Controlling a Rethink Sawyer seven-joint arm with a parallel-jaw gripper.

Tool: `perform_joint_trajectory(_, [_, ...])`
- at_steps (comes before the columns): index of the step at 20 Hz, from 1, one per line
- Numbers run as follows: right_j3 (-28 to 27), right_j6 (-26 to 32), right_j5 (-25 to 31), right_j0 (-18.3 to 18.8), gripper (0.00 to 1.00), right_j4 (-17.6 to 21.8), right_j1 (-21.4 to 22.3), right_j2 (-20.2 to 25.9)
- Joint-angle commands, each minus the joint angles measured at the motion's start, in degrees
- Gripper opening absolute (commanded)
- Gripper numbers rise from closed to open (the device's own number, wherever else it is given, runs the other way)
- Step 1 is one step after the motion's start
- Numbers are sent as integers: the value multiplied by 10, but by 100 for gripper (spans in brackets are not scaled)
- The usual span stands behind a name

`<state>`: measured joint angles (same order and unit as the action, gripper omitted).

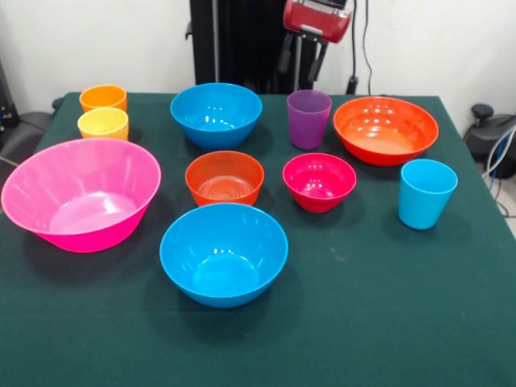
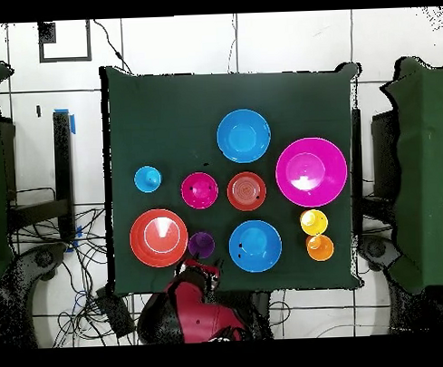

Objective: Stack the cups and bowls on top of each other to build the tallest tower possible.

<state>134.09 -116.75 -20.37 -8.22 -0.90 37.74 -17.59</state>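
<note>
My pincer (image 1: 304,52) hangs open and empty above the far edge of the worktop (image 1: 387,322), just behind the purple cup (image 1: 309,118). Every cup and bowl stands apart and unstacked, the wide orange-red bowl (image 1: 385,129) right of that cup.

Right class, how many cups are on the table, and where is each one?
4. Seen from the front: orange cup at the far left corner, yellow cup just in front of it, purple cup far middle, light blue cup on the right. None looks hidden.
</note>
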Motion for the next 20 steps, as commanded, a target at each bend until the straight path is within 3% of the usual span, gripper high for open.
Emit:
perform_joint_trajectory(1, [-69, -70, -3, 15, 100, 20, -36, 74])
perform_joint_trajectory(20, [-93, -95, -70, 25, 100, 24, -88, 99])
